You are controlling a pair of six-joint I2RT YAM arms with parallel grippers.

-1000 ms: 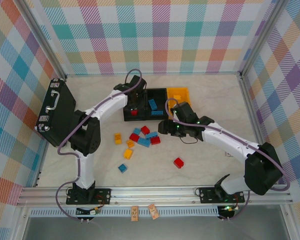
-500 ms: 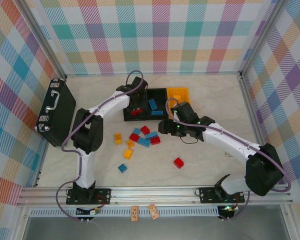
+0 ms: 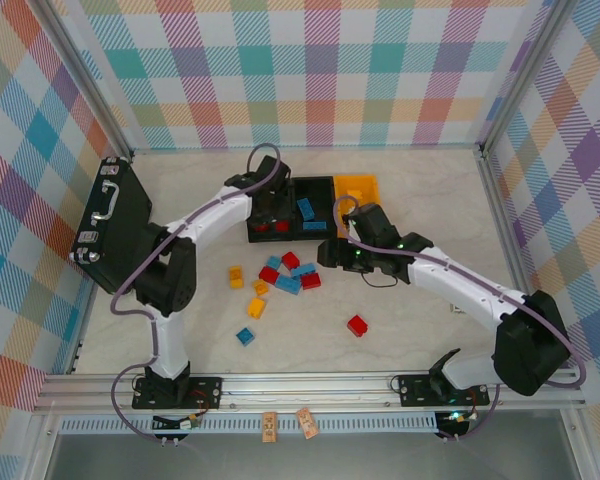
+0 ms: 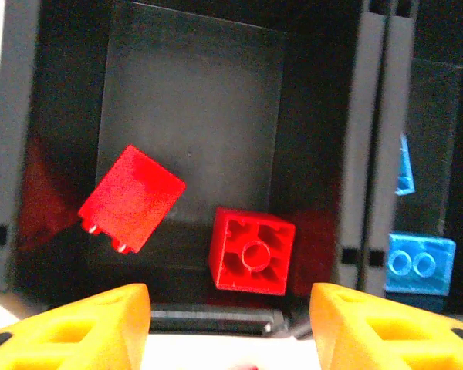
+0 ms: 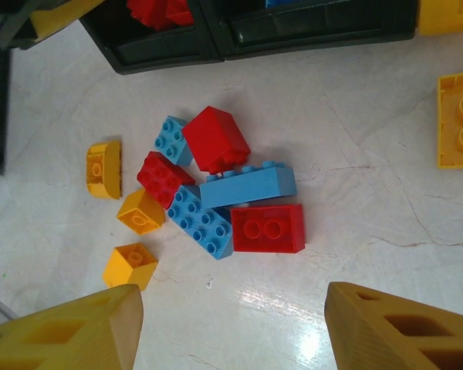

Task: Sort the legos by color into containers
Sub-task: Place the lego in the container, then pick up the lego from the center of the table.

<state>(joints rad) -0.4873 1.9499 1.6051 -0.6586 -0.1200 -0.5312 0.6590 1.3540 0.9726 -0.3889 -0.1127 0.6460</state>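
Bench (image 3: 420,200): pale, marbled and level, edged by aluminium rails. Plaid panels (image 3: 320,70) close the left, far and right sides. A flat black case (image 3: 108,222) with a metal handle sits at the left edge, tilted toward the wall.

The containers (image 3: 332,180) stand joined in a row at the far centre. The left black bin (image 4: 193,108) holds two red bricks (image 4: 251,250), lying apart. The middle black bin (image 3: 321,192) holds two blue bricks (image 3: 306,208). The yellow-orange bin (image 3: 370,184) is the rightmost.

The loose legos (image 3: 288,274) lie on the bench just near of the bins: red, blue and yellow pieces, several touching in a cluster. A single red brick (image 3: 357,325) and a single blue brick (image 3: 245,336) lie nearer, well apart.

My left arm reaches far over the bench with the elbow bent. My left hand (image 4: 230,308) hangs above the left black bin, fingers spread, gripping nothing.

My right arm stretches leftward from its base. My right hand (image 5: 231,324) hovers just right of the cluster, fingers wide apart and empty.
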